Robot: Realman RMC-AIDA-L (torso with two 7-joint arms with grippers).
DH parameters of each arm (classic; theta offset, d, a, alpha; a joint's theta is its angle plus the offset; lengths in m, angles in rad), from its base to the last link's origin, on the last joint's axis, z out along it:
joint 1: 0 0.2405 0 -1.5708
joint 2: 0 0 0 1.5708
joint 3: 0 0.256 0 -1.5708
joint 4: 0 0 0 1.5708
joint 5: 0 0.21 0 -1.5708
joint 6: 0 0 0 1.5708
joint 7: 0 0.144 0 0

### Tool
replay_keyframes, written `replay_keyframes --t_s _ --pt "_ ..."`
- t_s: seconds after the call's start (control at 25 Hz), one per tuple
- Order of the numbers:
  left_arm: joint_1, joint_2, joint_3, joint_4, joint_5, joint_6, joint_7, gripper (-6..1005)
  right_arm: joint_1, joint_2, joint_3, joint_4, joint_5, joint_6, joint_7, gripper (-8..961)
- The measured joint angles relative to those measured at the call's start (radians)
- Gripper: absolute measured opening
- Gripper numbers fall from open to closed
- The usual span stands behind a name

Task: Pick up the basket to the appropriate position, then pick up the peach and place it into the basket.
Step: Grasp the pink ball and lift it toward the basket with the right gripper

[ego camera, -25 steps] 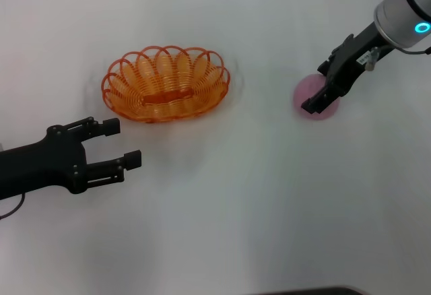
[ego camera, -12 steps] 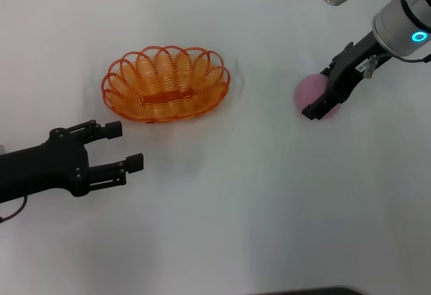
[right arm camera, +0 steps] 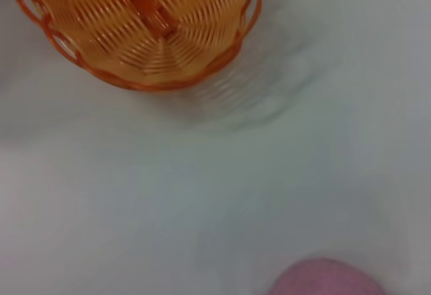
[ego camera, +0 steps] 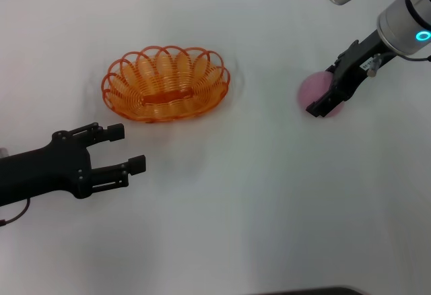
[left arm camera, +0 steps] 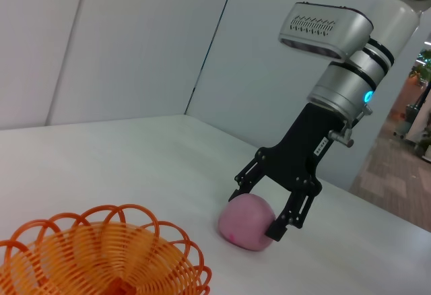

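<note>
1. Your right hand (ego camera: 328, 102) is reaching down over the peach (ego camera: 315, 93), with its fingers standing on either side of the pink fruit. The left wrist view shows both fingertips (left arm camera: 277, 231) low against the peach's flanks, but you cannot tell from here whether they are actually pressing or just bracketing it. If you are lifting on a loose grip, the round fruit is likely to roll out and away across the worktop (ego camera: 269, 194).

2. The peach is sitting on the worktop well apart from the basket (ego camera: 166, 84), which is resting to the robot's left of it. A carry that long is giving a weak pinch plenty of chance to fail.

3. The hold looks low on the fruit rather than across its widest part. Squeezing there is risking popping the peach upward or sideways.

4. The basket's scalloped rim (left arm camera: 145, 224) is standing up in loops. If you are bringing the peach in too low, it or the fingers could be catching a loop and shoving or tipping the light basket.

5. Your left hand (ego camera: 114, 149) is hovering spread wide and holding nothing, near the basket's front edge but not touching it. It is therefore not steadying the basket, and any stray move there could be nudging it.
</note>
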Motion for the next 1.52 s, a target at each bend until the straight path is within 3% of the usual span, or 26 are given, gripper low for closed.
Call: replay_keyframes --t_s 0.24,0.76,1.0,1.2,1.52 --pt "-0.002 0.000 0.001 0.000 0.000 0.002 -0.002 825 0.000 0.000 -0.002 0.002 -0.001 0.006 0.000 945" --pt "-0.007 0.004 0.013 0.016 0.013 -0.010 0.008 824 0.000 0.002 -0.002 0.001 -0.002 0.008 0.000 848" --pt "-0.026 0.006 0.025 0.089 0.094 -0.012 -0.036 824 0.003 0.002 -0.002 0.001 -0.001 0.008 0.000 611" --pt "-0.030 0.007 0.020 0.113 0.102 -0.013 -0.046 825 0.001 0.002 -0.002 0.001 -0.001 0.007 0.000 516" --pt "-0.032 0.008 0.018 0.115 0.103 -0.013 -0.052 824 -0.003 0.002 -0.002 0.001 -0.001 0.004 0.000 516"
